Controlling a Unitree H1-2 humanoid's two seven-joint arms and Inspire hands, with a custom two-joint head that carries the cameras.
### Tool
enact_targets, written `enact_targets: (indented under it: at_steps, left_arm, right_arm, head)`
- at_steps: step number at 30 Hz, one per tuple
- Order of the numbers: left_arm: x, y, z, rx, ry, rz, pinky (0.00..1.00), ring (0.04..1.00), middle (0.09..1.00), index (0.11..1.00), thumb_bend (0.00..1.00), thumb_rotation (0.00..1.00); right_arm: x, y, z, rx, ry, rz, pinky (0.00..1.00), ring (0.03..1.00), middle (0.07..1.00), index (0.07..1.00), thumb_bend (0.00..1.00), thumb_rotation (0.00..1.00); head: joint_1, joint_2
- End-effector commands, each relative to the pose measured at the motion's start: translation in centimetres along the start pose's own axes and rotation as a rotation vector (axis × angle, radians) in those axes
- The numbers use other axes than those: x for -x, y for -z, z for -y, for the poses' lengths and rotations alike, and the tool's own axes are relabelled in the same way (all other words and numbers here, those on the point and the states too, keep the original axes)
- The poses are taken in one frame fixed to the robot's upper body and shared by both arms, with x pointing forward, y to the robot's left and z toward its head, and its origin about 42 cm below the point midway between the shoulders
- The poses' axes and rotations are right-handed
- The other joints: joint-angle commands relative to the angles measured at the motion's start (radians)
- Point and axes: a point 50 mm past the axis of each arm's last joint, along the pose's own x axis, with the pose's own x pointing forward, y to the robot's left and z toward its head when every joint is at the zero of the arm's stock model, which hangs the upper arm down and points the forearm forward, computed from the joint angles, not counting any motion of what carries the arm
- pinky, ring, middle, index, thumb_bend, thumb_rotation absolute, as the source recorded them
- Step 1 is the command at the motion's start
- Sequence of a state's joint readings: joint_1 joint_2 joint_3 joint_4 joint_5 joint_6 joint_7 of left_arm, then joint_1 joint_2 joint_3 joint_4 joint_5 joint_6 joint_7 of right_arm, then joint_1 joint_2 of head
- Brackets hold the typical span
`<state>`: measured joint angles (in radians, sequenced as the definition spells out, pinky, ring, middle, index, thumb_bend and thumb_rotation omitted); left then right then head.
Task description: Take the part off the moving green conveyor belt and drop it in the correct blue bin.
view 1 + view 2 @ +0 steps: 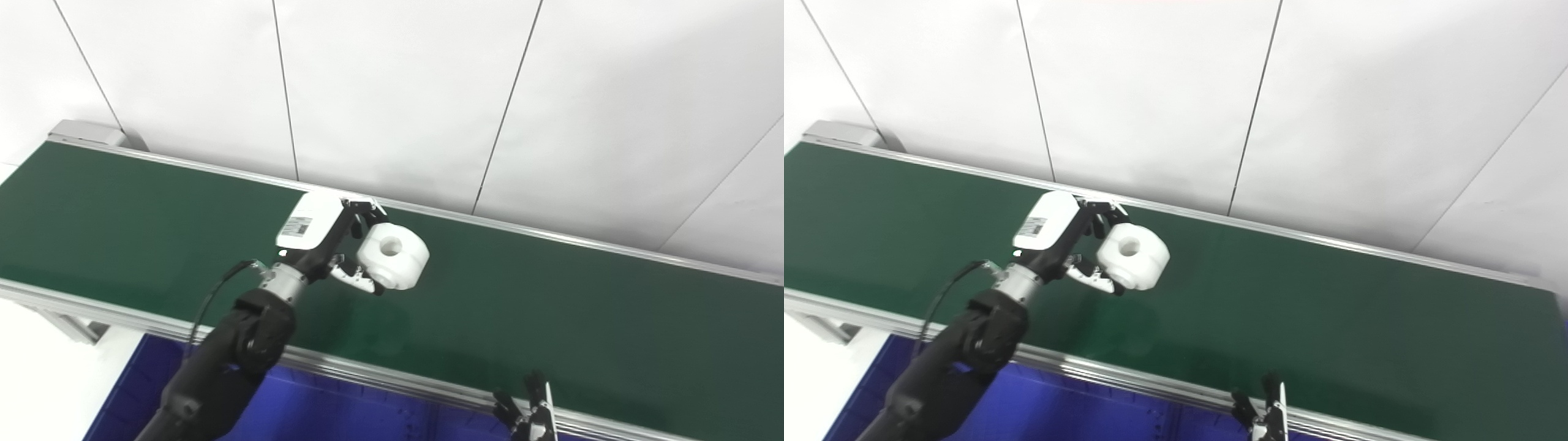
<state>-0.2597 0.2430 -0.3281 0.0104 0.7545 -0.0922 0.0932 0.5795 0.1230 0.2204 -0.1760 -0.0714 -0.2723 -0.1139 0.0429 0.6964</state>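
Now the left hand [334, 242] is closed around a white part [393, 255], a round chunky piece with a hole in its upper face. The dark fingers [365, 215] reach over the far side of the part, and the thumb presses it from the near side, so the part sits at the front of the hand, away from the wrist. The part seems lifted a little above the green belt [551, 294], and a soft shadow lies on the belt just below and nearer than the hand. The black forearm [226, 361] goes from the hand down to the bottom edge, across the metal rail [380, 376] of the belt. Below this rail, under the forearm, a blue bin [306, 410] is partly visible.

The right hand [530, 413] shows only its dark fingertips at the bottom edge, well apart from the left hand and on its right side. They point up near the rail; I cannot tell if this hand is open or closed. Beyond the left hand stands a white panelled wall [398, 92].
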Motion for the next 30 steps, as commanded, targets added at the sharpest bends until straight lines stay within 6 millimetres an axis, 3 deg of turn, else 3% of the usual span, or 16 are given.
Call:
enact_targets:
  at_steps: [1,4,7,8,12,16,20,25,30]
  left_arm:
    - [0.2,-1.0,-3.6,-0.047,-0.061,0.037,0.4,0.442,0.493,0.482,0.52,0.0]
    - [1.7,-2.1,-6.0,-0.065,-0.074,0.037,0.41,0.449,0.489,0.484,0.52,0.0]
    - [3.7,-2.9,-8.1,-0.087,-0.083,0.03,0.43,0.453,0.488,0.484,0.52,0.0]
    - [4.2,-3.3,-8.5,-0.096,-0.083,0.024,0.44,0.452,0.486,0.486,0.52,0.0]
    - [6.9,-3.9,-9.8,-0.137,-0.08,-0.026,0.42,0.428,0.471,0.499,0.52,0.0]
    - [8.8,-4.5,-10.5,-0.161,-0.058,-0.077,0.41,0.423,0.462,0.505,0.52,0.0]
    - [11.6,-4.8,-11.1,-0.204,-0.013,-0.138,0.44,0.435,0.462,0.506,0.52,0.0]
    - [14.4,-4.8,-10.2,-0.215,0.02,-0.221,0.48,0.489,0.501,0.471,0.52,0.0]
    - [16.5,-4.5,-9.3,-0.228,0.049,-0.29,0.48,0.473,0.483,0.485,0.52,0.0]
  right_arm:
    - [0.2,-1.5,0.1,-0.008,0.002,0.034,0.82,0.849,0.985,1.0,0.71,1.0]
    - [0.1,-2.2,0.7,-0.014,0.004,0.043,0.84,0.856,0.986,1.0,0.71,1.0]
    - [-0.3,-3.2,1.7,-0.031,0.007,0.046,0.87,0.877,0.992,1.0,0.74,1.0]
    - [-0.5,-3.6,2.2,-0.032,0.008,0.048,0.88,0.88,0.991,1.0,0.75,1.0]
    - [-1.1,-4.9,4.0,-0.021,0.011,0.048,0.87,0.858,0.981,0.998,0.79,1.0]
    - [-1.9,-5.7,5.8,-0.022,0.014,0.046,0.84,0.824,0.951,0.971,0.73,1.0]
    - [-2.6,-6.3,7.4,-0.031,0.004,0.025,0.83,0.827,0.93,0.949,0.66,1.0]
    - [-3.4,-5.9,9.0,-0.024,-0.021,0.005,0.8,0.827,0.942,0.938,0.7,0.99]
    - [-3.7,-5.3,9.7,-0.022,-0.027,-0.007,0.85,0.857,0.955,0.96,0.71,0.99]
  head:
    - [0.032,0.033]
    - [0.071,0.064]
    - [0.164,0.113]
    - [0.213,0.131]
    - [0.282,0.157]
    - [0.356,0.18]
    - [0.411,0.178]
    - [0.5,0.13]
    - [0.512,0.114]
